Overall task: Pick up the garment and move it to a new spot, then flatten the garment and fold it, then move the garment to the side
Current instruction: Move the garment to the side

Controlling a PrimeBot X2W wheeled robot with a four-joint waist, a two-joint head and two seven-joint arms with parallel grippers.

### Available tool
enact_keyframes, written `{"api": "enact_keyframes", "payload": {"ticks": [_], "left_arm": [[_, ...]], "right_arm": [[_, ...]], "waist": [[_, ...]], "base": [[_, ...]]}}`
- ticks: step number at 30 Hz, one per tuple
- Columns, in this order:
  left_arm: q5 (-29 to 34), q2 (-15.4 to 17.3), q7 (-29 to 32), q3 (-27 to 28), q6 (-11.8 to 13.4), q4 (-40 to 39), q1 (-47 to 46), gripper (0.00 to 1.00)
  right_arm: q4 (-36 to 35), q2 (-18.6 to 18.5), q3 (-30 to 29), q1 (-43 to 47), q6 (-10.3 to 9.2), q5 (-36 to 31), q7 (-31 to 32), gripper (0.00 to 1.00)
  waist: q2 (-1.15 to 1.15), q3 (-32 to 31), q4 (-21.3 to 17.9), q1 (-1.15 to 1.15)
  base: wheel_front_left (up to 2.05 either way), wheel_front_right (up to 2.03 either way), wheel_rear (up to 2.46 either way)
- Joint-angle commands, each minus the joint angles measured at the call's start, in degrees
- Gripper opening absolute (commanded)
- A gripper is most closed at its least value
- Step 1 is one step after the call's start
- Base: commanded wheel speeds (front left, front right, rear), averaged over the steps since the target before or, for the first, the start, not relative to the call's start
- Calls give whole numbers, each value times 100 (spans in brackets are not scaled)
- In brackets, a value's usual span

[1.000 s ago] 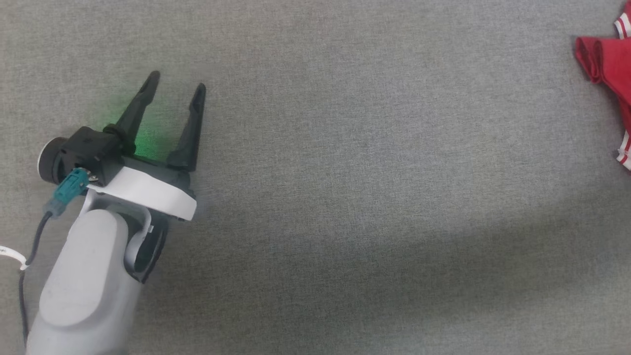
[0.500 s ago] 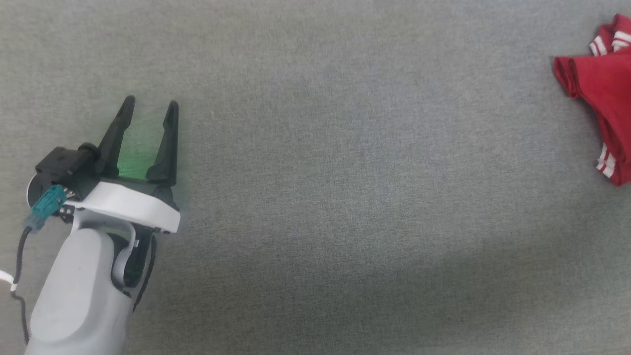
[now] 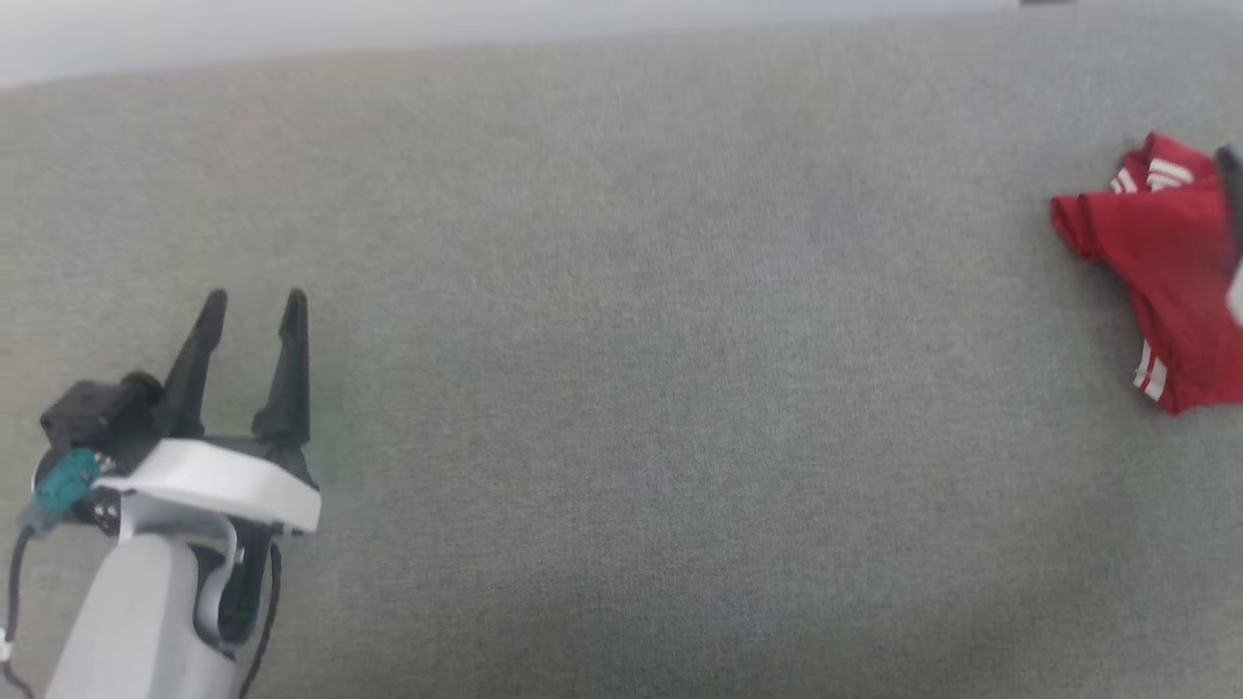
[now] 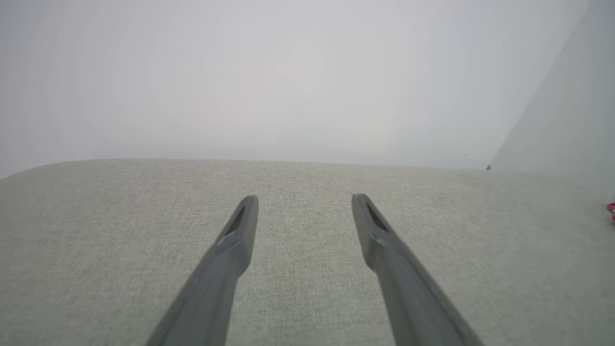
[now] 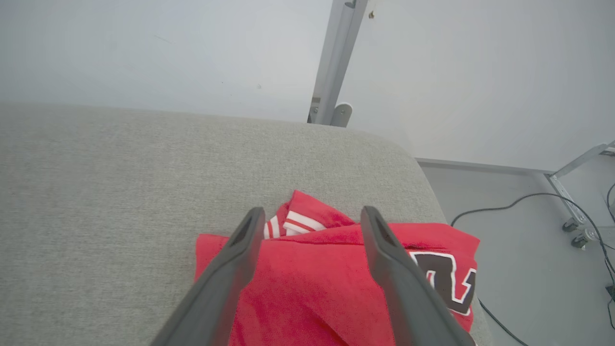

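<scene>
Since a second ago the head camera has tilted up, so the far edge of the grey fabric surface (image 3: pixel 621 388) now shows, and more of the garment (image 3: pixel 1165 262) shows at the far right. On the near left the pale left forearm (image 3: pixel 136 621) rises from the bottom edge and slants slightly right. It carries the left gripper (image 3: pixel 255 297), whose two dark fingers point away from the robot, parted over bare fabric with nothing between them; the left wrist view shows the same gap (image 4: pixel 304 199). The garment (image 5: pixel 307 278) lies crumpled near the surface's right edge, well apart from the left arm. The right gripper (image 5: pixel 312 211) reaches over it with its fingers spread wide and clamped on nothing; whether they touch the red cloth I cannot tell. Red-and-white striped trim (image 5: pixel 293 223) pokes up at the garment's far side. On its right part sits a black numeral edged in white (image 5: pixel 442 278) that reads as a 2, partly lost in the fold.
</scene>
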Motion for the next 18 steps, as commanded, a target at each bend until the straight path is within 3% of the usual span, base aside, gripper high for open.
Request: {"api": "enact_keyframes", "payload": {"ticks": [1, 11, 18], "left_arm": [[-32, 0, -21, -2, -11, -33, 162, 100], [-163, 99, -21, 310, -11, -21, 892, 100], [-131, 110, -21, 653, -11, -75, 1418, 100]], "right_arm": [[-67, 92, 70, 188, -2, 83, -128, 100], [-363, 603, 380, 1025, -2, 123, -949, 100], [-612, 824, 252, 1626, -2, -32, -1370, 100]], "waist": [[0, -309, 115, 0], [0, -1022, 309, 0], [0, -1404, 371, 0]], "base": [[0, 0, 0], [0, 0, 0], [0, 0, 0]]}}
